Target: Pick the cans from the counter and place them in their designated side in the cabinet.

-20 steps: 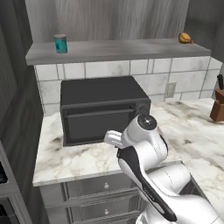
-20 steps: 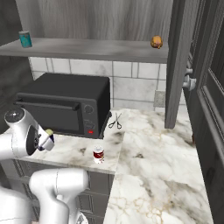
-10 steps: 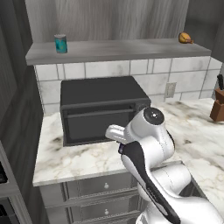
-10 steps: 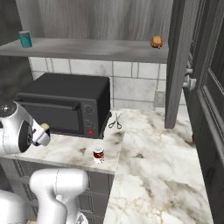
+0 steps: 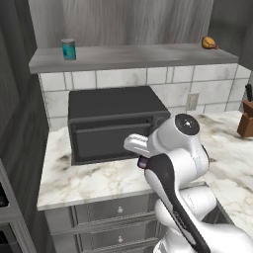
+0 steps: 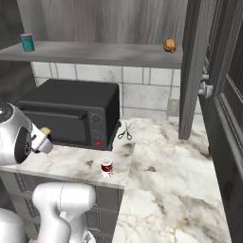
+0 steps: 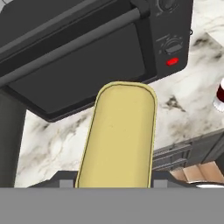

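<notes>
I had the end effector point(image 6: 43, 135) clamped on the yellow-topped can point(image 7: 119, 135), held above the bench point(image 6: 156, 163) before the microwave point(image 6: 71, 111), ready for the cabinet shelf point(image 6: 95, 52); the red can point(image 6: 107, 168) stood near the bench edge.

We record a white marble table point(image 6: 166, 180) with grey veining, set over grey drawers point(image 5: 111, 217) with small round knobs. A black microwave point(image 6: 71, 111) stands on it against the tiled wall. Just beside the microwave's right side, a pair of scissors point(image 6: 125, 131) lies flat on the marble. A red can point(image 6: 107, 168) with white bands stands upright near the table's front edge, in front of the microwave's right corner and apart from it. At the far right end we note a brown knife block point(image 5: 245, 123).

Above, a long flat grey shelf point(image 5: 133, 57) carries a teal can point(image 5: 68, 49), upright near its left end, and a brown-orange lumpy food item point(image 5: 209, 43) towards its right end, well apart.
</notes>
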